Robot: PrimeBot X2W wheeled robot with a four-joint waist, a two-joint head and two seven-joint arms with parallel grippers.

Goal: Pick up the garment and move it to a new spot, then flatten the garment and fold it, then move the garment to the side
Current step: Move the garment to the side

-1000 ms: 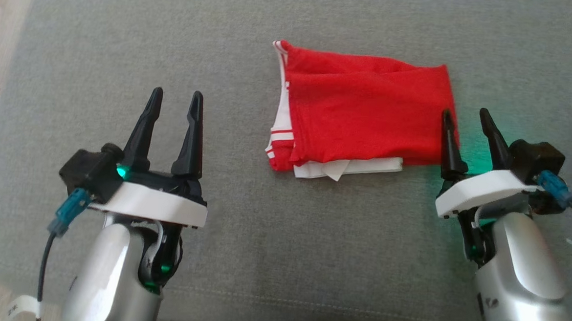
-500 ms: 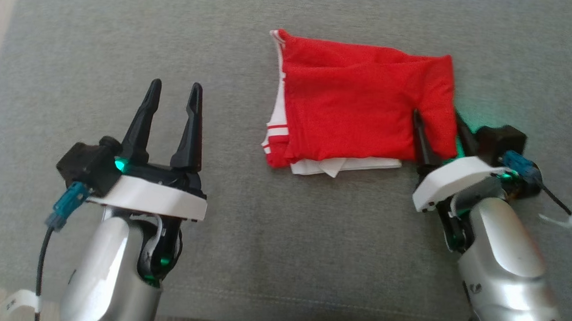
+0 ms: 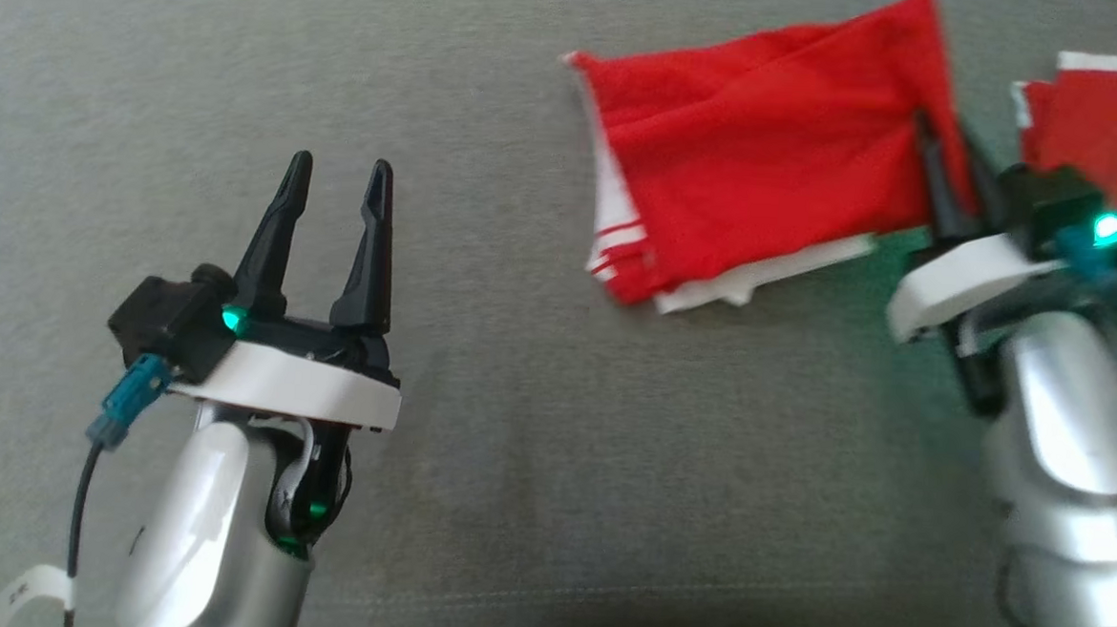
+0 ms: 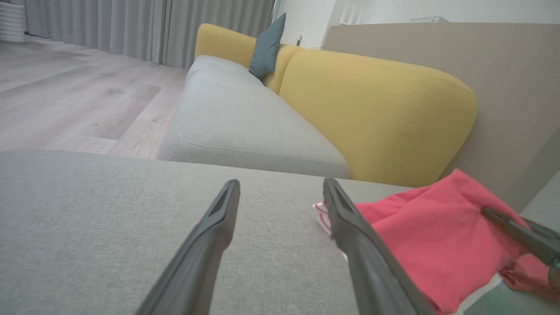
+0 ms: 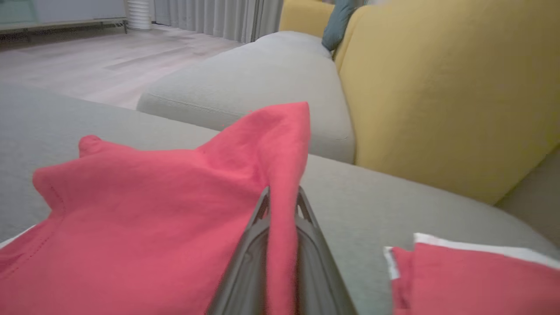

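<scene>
On the grey cushion (image 3: 513,445), the right hand (image 3: 942,147) pinches the folded garment (image 3: 767,162).

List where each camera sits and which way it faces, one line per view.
Head view: on the head, looking down at the grey cushion; left claw and right claw show.
Left wrist view: along the open left claw, toward the yellow sofa.
Right wrist view: along the right claw, shut on the garment.
Shared: all three show the garment.

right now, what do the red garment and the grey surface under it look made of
The garment: thin, soft matte knit, probably jersey; it creases and peaks where the right gripper pinches it. The grey surface: matte woven upholstery, judging by its flecked texture and stitched seam.
</scene>
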